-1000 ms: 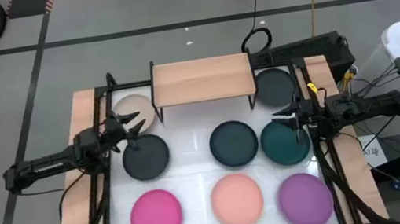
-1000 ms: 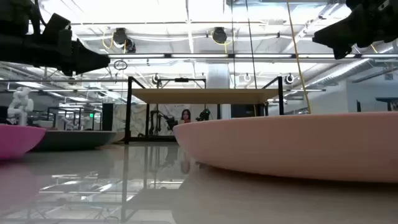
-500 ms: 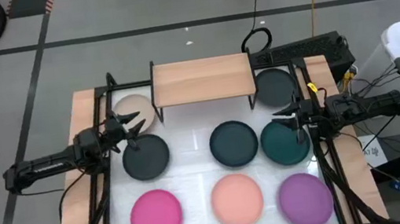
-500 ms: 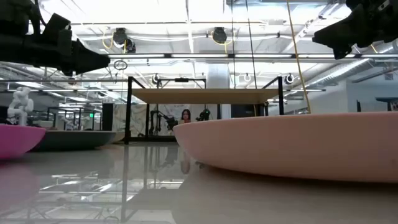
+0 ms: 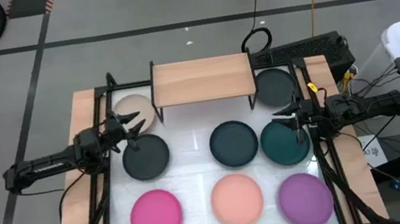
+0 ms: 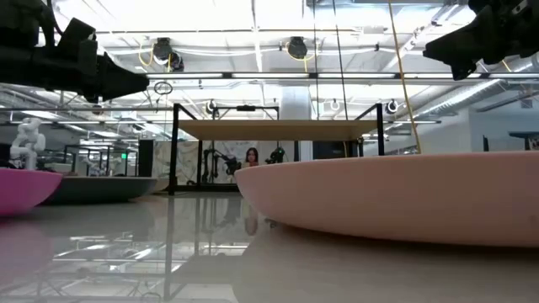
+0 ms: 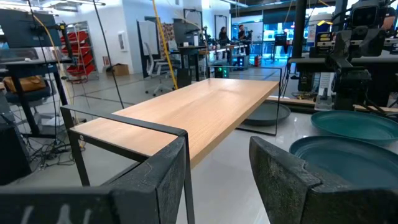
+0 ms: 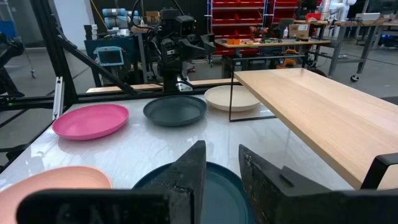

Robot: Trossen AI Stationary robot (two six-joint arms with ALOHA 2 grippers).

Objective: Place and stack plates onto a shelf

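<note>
In the high view the light wood shelf point(image 5: 201, 78) stands on its black legs at the table's far middle. Eight plates lie flat on the white table: beige point(image 5: 134, 108) and a dark one point(image 5: 274, 85) beside the shelf's ends, charcoal point(image 5: 146, 156), dark teal point(image 5: 233, 142) and teal point(image 5: 284, 141) in the middle row, magenta point(image 5: 156, 215), peach point(image 5: 237, 199) and purple point(image 5: 306, 196) at the near edge. My left gripper point(image 5: 135, 126) hovers open between the beige and charcoal plates. My right gripper point(image 5: 289, 114) hovers open over the teal plate's far rim.
Black frame rails point(image 5: 100, 190) run along the table's left and right sides under both arms. Cables and a black box point(image 5: 310, 52) sit past the far right corner. In the low view the peach plate point(image 6: 404, 198) fills the foreground, with the shelf point(image 6: 278, 129) behind it.
</note>
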